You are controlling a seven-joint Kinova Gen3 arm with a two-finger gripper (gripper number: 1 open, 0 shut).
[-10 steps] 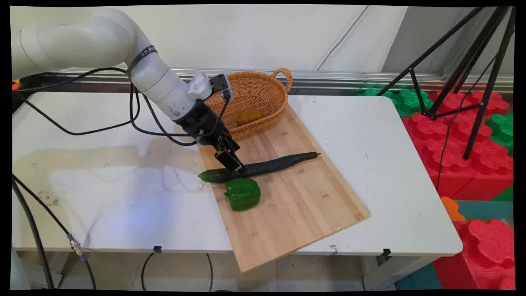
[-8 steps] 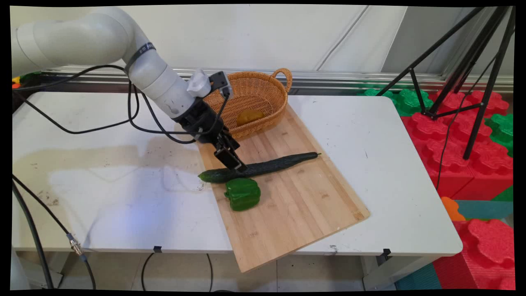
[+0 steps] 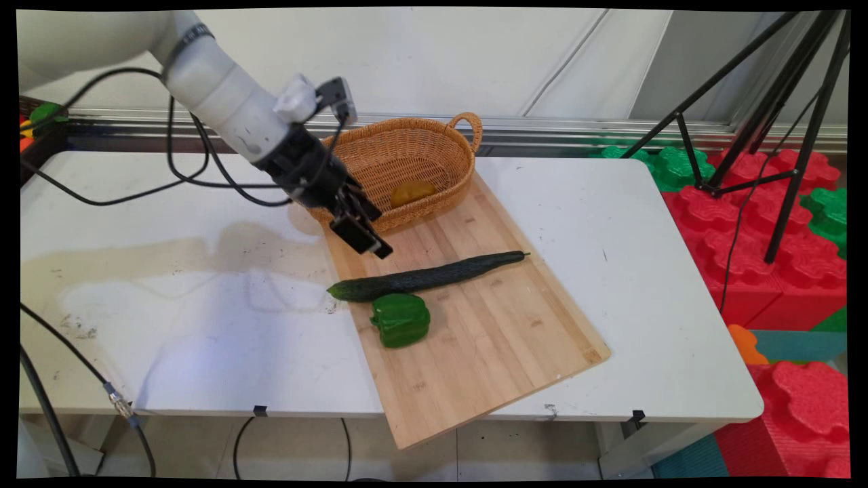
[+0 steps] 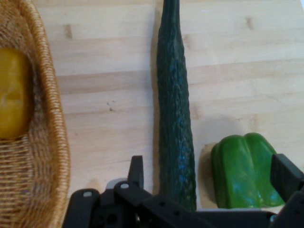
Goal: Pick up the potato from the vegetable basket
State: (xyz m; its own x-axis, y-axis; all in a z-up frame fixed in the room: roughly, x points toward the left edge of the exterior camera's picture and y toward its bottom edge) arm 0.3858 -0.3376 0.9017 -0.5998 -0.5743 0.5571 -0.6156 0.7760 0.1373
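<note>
White tabletop [image 3: 169,325] carries cutting board [image 3: 488,339]. Claw [image 3: 363,240], spread and empty, hangs tilted above cucumber [image 3: 420,276], near basket [image 3: 407,163]. Hand view shows green pepper [image 4: 244,171] just beside cucumber.

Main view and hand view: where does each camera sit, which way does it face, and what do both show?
Main view: stands above the table's near side, looking down across it at the wall; shows the white arm and its hand.
Hand view: rides on the hand, looking down along its open fingers at the board.
Both show: cucumber, green pepper, basket.
</note>
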